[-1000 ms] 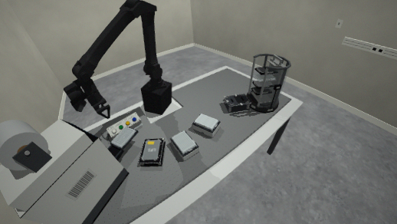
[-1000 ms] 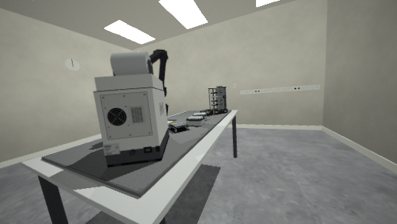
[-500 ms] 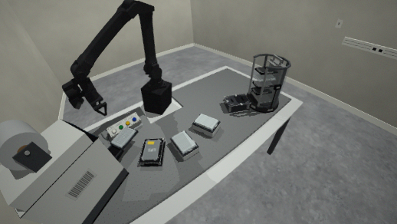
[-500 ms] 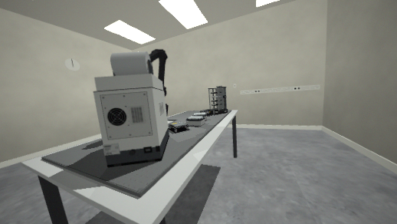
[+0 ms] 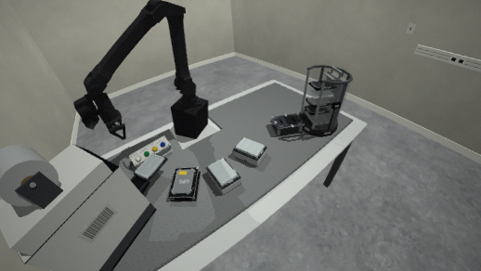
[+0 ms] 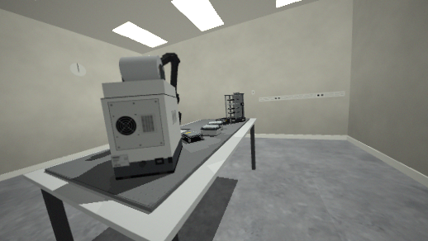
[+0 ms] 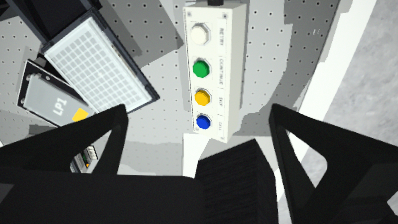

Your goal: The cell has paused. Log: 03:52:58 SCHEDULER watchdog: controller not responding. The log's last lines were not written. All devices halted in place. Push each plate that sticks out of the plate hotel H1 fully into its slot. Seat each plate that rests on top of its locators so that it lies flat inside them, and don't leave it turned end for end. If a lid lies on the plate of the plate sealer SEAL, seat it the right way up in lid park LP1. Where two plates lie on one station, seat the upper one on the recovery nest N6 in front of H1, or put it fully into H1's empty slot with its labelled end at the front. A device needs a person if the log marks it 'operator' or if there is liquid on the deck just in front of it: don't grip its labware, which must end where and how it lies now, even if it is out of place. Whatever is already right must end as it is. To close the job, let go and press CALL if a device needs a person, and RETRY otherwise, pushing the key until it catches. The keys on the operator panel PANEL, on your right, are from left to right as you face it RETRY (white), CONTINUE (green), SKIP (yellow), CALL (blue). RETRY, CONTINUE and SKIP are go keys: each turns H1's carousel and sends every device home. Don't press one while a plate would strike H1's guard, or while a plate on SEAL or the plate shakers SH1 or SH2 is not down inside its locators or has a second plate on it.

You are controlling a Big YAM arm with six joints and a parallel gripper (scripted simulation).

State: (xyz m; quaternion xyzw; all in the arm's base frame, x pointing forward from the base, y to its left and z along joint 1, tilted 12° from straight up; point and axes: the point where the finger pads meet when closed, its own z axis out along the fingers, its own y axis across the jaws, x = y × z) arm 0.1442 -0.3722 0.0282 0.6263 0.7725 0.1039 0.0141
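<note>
I hold the black two-fingered end effector [image 7: 197, 150] above the long white operator panel [image 7: 232, 75] at the robot's right on the grey perforated table [image 7: 165, 45], fingers spread wide and holding nothing. In the wrist view the blue CALL key [image 7: 203, 122] sits at about 12 o'clock from the gap between the fingers, with the yellow SKIP key [image 7: 202, 96], the green CONTINUE key [image 7: 200, 68] and the white RETRY key [image 7: 199, 34] lined up beyond it. A white many-welled plate [image 7: 97, 67] lies at 10 o'clock, partly over the black-framed lid park marked LP1 [image 7: 50, 102]. To press well, I judge one fingertip should be centred over a single key, square to the panel, then driven straight down until it catches, clear of its neighbour.
</note>
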